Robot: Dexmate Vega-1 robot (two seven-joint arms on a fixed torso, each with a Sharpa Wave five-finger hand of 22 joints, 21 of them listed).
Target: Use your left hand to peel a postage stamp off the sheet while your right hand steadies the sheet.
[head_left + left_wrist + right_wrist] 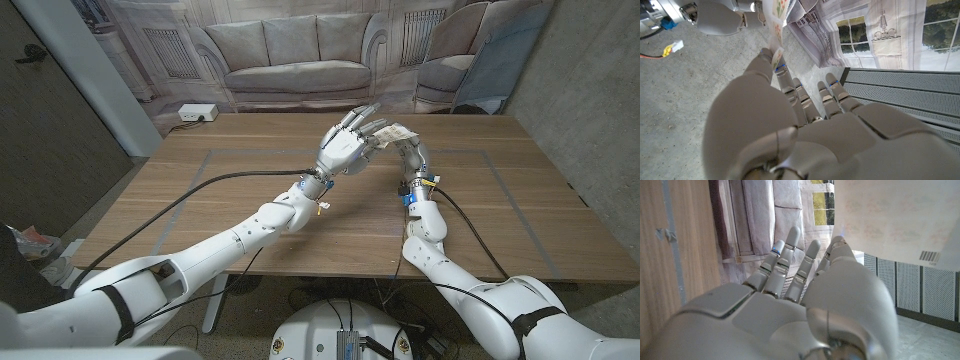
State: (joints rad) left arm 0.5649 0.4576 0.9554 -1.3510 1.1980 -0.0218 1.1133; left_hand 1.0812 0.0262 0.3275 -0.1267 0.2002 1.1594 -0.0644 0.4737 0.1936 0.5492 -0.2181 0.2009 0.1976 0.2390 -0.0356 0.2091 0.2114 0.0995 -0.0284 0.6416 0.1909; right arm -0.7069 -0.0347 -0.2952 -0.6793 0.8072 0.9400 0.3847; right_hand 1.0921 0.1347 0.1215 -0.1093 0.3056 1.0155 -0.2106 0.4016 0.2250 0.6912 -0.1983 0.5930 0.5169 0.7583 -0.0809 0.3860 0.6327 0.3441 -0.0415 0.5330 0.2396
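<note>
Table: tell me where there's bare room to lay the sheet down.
The table is bare left of the left hand, and right of the right hand toward the far right corner. Crowded mid-table, where both hands meet at the raised stamp sheet.

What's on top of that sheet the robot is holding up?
The sheet carries flower-print stamps; the left robot hand pinches one at its edge. The right robot hand holds the sheet, hiding part of it.

Left hand point(805, 130), thumb tip at stamp sheet point(776, 22); right hand point(725, 20) alongside
</note>
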